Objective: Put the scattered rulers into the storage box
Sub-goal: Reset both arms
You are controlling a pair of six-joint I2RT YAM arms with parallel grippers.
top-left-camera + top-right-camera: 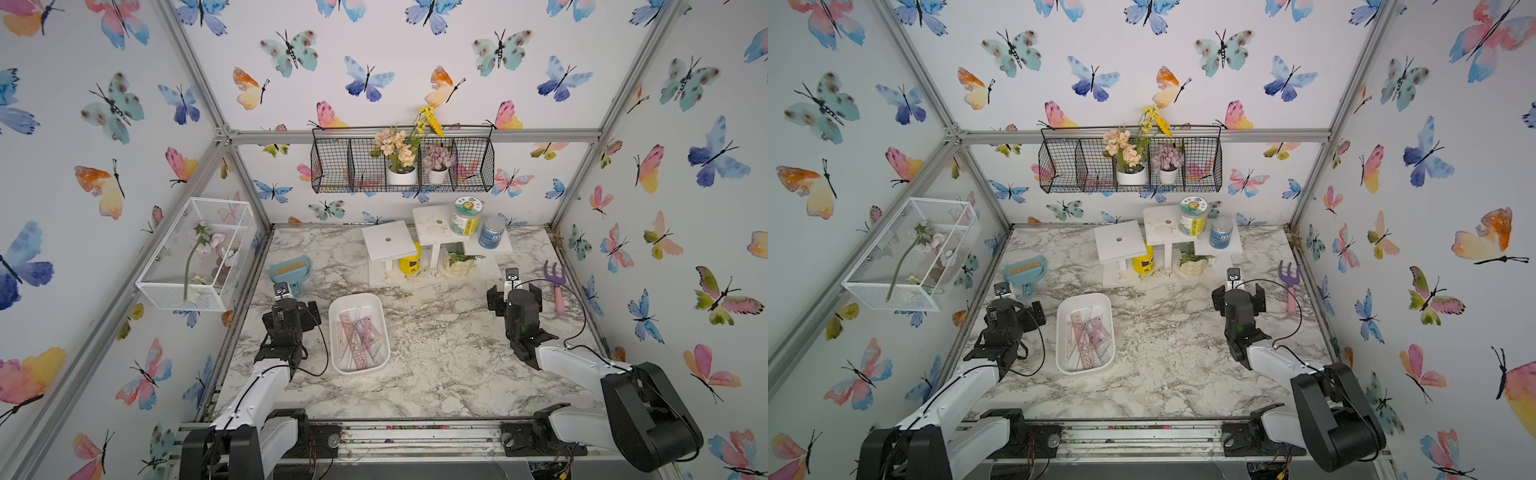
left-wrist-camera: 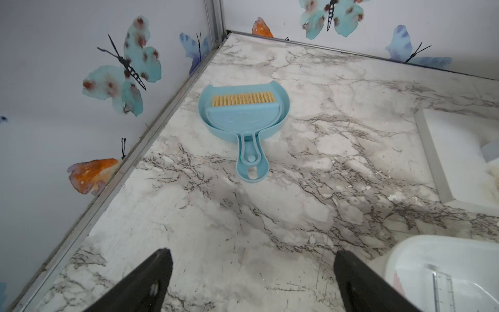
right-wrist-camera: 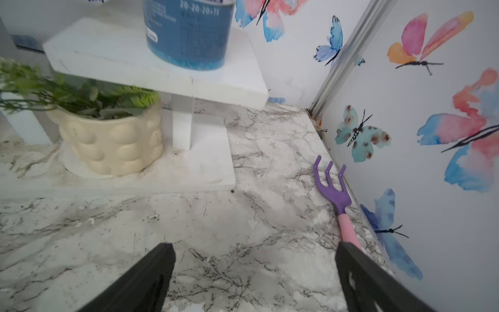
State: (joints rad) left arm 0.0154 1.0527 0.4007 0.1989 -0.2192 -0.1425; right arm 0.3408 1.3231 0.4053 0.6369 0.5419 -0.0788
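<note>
The storage box [image 1: 332, 332] [image 1: 1060, 332] is a shallow white tray lying left of centre on the marble table in both top views. Several pinkish transparent rulers [image 1: 358, 338] [image 1: 1087, 338], both strips and set squares, lie overlapping inside it. I see no ruler on the table outside the box. My left gripper [image 1: 291, 305] [image 2: 251, 254] hovers just left of the box, open and empty over bare marble. The left wrist view catches a corner of the box [image 2: 432, 243] with a ruler [image 2: 442, 291] in it. My right gripper [image 1: 514, 295] [image 3: 253, 248] stands open and empty at the right.
A blue dustpan with brush [image 1: 291, 268] [image 2: 244, 113] lies beyond the left gripper. A purple-and-pink toy fork [image 1: 557, 282] [image 3: 334, 191] lies beside the right gripper along the right wall. White stands with jars [image 1: 436, 232] and a potted plant [image 3: 108, 146] stand at the back.
</note>
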